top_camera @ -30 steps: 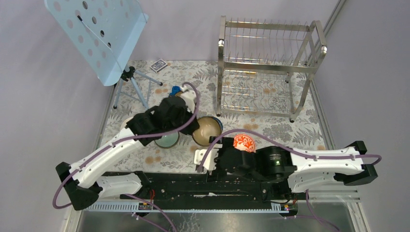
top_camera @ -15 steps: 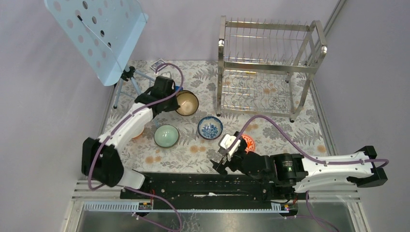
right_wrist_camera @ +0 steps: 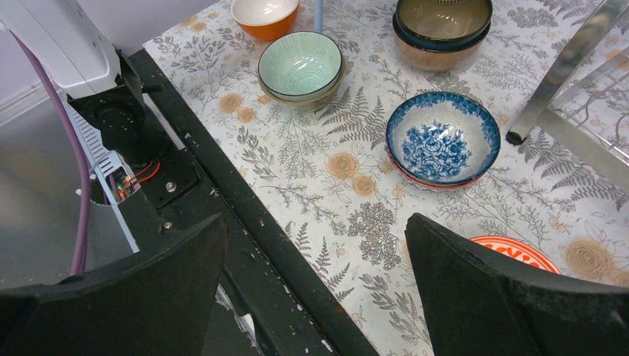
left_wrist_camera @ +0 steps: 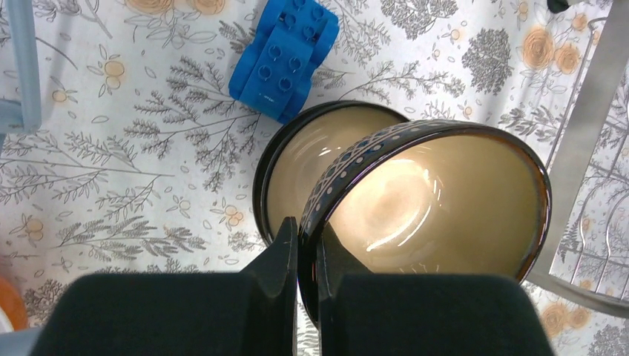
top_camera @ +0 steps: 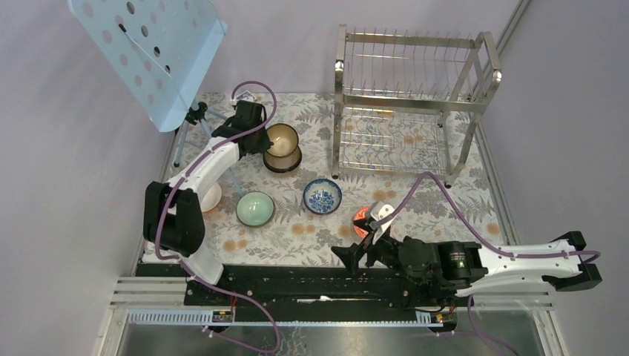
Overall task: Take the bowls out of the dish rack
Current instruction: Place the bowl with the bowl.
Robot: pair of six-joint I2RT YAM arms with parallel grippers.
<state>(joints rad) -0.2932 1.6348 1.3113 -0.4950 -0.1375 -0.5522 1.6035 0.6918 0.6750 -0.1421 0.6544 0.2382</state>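
My left gripper (left_wrist_camera: 305, 236) is shut on the near rim of a dark brown bowl (left_wrist_camera: 438, 200) with a tan inside. It holds the bowl tilted just over a second brown bowl (left_wrist_camera: 293, 159) on the cloth, left of the dish rack (top_camera: 412, 104). No bowl shows on the rack's tiers. My right gripper (right_wrist_camera: 315, 237) stands wide open and holds nothing, well above the table's near edge. The orange-red bowl (right_wrist_camera: 519, 248) lies by its right finger. Farther out stand the blue-and-white bowl (right_wrist_camera: 443, 137) and the pale green bowl (right_wrist_camera: 300, 65).
A white-lined orange bowl (top_camera: 210, 199) sits at the left edge, partly under my left arm. A blue toy brick (left_wrist_camera: 283, 52) lies beyond the brown bowls. The pale blue music stand (top_camera: 145, 52) on its tripod stands at the back left. The black rail (right_wrist_camera: 245, 222) borders the cloth.
My left arm carried the brown bowl from the front middle to the back left, over another brown bowl. My right gripper stayed near the orange-red bowl.
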